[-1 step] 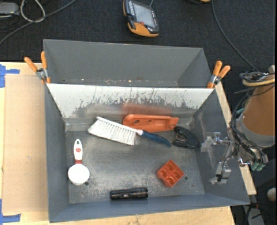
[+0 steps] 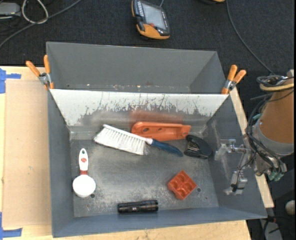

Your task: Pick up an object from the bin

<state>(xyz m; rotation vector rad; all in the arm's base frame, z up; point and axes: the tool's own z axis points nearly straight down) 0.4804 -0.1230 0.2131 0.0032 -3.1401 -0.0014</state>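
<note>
My gripper hangs over the bin's right sloping wall, apart from every loose thing. Nearest to it on the bin floor is a black clip, to its left. A red ridged block lies further forward, near the right wall. An orange flat handle-shaped tool rests along the back wall. In front of it lies a brush with white bristles and a blue handle pointing right.
A white round scoop with a red-and-white handle sits at the front left. A black cylinder lies along the front wall. The arm with its cables stands outside the bin's right rim.
</note>
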